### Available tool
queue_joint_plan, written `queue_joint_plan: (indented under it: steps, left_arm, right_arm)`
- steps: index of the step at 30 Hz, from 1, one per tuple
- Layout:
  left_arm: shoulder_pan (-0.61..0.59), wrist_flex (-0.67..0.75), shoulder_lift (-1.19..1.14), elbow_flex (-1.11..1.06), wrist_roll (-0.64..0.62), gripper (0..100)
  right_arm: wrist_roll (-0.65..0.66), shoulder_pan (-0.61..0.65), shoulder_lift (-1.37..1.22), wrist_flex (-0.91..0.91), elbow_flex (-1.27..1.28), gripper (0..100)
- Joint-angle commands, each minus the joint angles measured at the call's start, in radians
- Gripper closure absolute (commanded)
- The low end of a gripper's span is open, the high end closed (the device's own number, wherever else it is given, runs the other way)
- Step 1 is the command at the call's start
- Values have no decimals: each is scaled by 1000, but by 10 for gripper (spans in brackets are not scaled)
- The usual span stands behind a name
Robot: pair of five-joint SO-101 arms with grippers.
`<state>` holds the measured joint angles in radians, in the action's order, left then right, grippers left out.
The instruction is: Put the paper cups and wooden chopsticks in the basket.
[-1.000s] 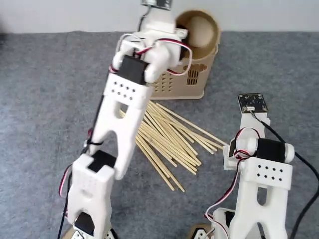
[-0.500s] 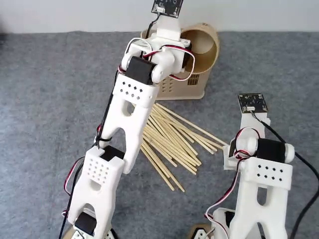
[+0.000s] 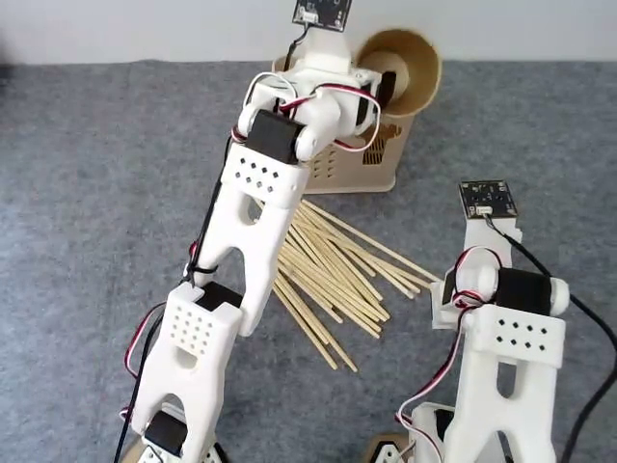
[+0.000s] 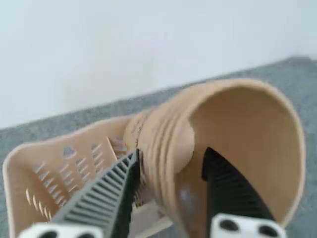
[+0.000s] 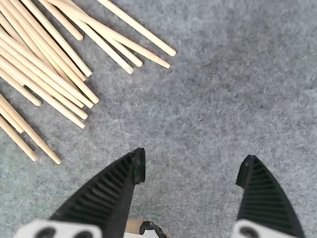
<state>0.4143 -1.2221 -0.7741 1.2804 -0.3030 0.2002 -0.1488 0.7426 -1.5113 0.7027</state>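
The grey felt mat (image 3: 96,193) covers the table, and the slotted beige basket (image 3: 347,169) stands at its far edge. My left gripper (image 4: 168,191) is partly open around the wall of the stack of paper cups (image 4: 242,144). One finger is inside the mouth and the other is outside, against the ribbed rims. The stack is tipped on its side over the basket corner nearer my right arm, not squarely above the opening. I cannot tell whether its base touches the basket.

To do this step well, I judge I should grip the stack, bring it inward over the middle and lower it until the base sits below the rim. Then I should release gently so it cannot roll out over the wall.

The wooden chopsticks (image 3: 333,275) lie in a loose fan on the mat, between the basket and my right arm. My right gripper (image 5: 190,166) hovers spread wide and empty above bare mat, just beside the chopstick tips.
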Motion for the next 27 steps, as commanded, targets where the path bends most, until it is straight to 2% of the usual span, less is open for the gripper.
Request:
queue_joint_plan:
  steps: [1, 9, 15, 20, 27]
  left_arm:
    - [0, 95, 15, 50, -8, 797]
    - [-3, 272, -8, 30, -8, 799]
    - [-32, 446, -87, 31, -5, 848]
    - [-25, 488, -97, 33, -6, 848]
    - [-25, 462, -98, 76, -8, 885]
  right_arm:
    - [-9, 5, 21, 7, -6, 690]
    - [-3, 7, 28, 31, 35, 690]
    - [-3, 7, 28, 31, 35, 690]
    - [-3, 7, 28, 31, 35, 690]
    - [-3, 7, 28, 31, 35, 690]
